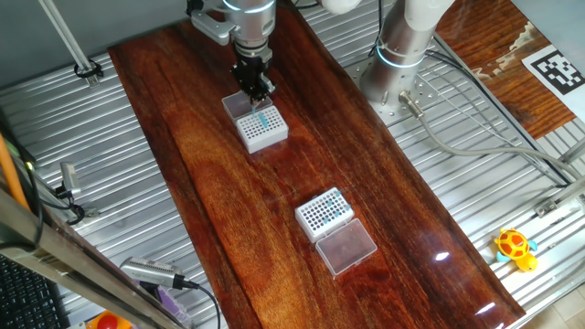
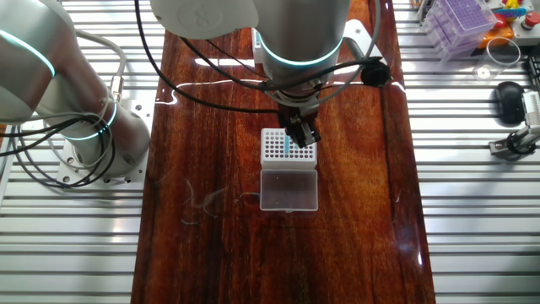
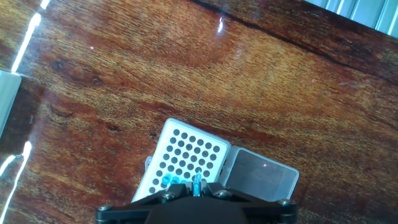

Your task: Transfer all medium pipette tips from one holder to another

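We have the hand point(image 1: 259, 91) over the far rack point(image 1: 257, 128), apparently pinching one of the medium pipette tips point(image 1: 263, 120) still seated there, while the near rack point(image 1: 324, 212) by its open lid point(image 1: 345, 247) looks empty, so transfer's barely begun.

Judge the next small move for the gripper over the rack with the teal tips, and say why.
Probably a slow straight lift. The gripper sits right over the white rack with a teal tip between its fingers. Whether that tip has left its hole cannot be told. The other rack waits nearer the table's near end.
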